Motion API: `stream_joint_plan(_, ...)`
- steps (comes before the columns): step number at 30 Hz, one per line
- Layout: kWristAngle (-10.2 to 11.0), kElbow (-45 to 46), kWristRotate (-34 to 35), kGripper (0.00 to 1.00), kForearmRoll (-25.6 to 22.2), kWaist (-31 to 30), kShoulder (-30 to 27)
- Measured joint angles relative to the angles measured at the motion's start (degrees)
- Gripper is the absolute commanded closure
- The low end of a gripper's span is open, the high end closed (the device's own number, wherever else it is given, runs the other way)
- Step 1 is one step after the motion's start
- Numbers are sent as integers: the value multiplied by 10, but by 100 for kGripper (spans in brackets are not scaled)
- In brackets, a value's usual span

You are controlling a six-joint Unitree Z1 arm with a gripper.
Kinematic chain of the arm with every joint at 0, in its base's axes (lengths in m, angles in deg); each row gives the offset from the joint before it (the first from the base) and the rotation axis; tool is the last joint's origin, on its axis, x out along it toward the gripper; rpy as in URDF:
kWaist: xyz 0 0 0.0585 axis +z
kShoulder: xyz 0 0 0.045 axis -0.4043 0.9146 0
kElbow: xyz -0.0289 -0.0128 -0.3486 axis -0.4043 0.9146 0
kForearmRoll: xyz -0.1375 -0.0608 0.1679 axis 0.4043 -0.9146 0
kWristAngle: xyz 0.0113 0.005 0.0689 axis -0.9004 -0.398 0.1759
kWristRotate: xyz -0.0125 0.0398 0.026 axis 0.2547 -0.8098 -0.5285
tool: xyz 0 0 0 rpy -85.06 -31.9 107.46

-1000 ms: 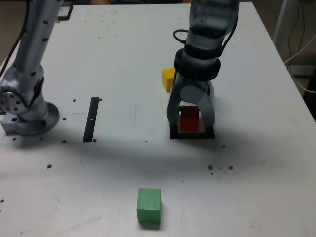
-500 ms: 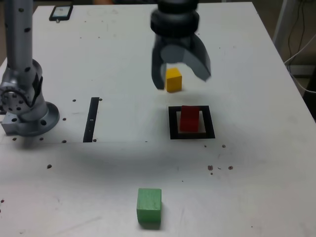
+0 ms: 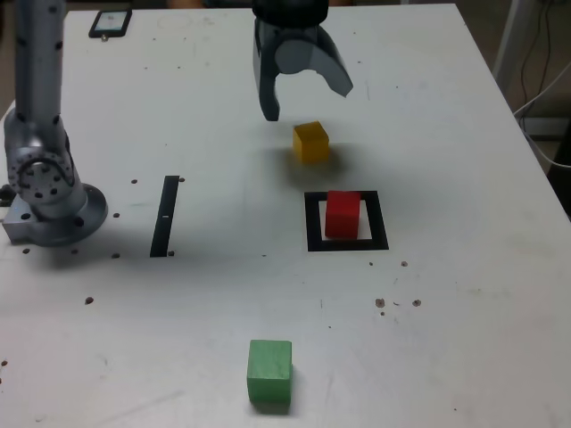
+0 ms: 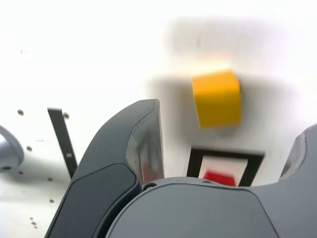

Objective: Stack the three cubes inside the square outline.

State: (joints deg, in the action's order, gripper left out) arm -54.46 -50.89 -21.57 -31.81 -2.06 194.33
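The red cube (image 3: 343, 214) stands inside the square outline (image 3: 312, 225), right of centre in the exterior view. Just behind the outline the yellow cube (image 3: 310, 142) rests on the table. Close to the front edge lies the green cube (image 3: 269, 371). My gripper (image 3: 306, 100) hangs in the air above and slightly behind the yellow cube, open and holding nothing. The wrist view looks past both dark fingers (image 4: 143, 144) at the yellow cube (image 4: 216, 98), the square outline (image 4: 194, 161) and the red cube's top (image 4: 220, 177).
A thin black strip (image 3: 165, 216) lies on the white table at the exterior view's left, beside the arm's grey base (image 3: 49, 192). A dark phone (image 3: 111, 20) sits at the far left corner. Small dark specks dot the tabletop.
My gripper let go of the red cube inside the outline, rose, and moved toward the back of the table over the yellow cube, its jaws spreading wider.
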Motion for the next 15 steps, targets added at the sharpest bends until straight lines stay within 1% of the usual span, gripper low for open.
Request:
stream_joint_plan(4,-2,-2,-1,3,20,7,46)
stream_joint_plan(7,-10,9,-1,3,52,7,74)
stream_joint_plan(9,-14,29,0,3,76,4,76)
stream_joint_plan(11,-17,41,3,4,89,0,76)
stream_joint_plan(15,-19,48,4,9,97,-4,79)
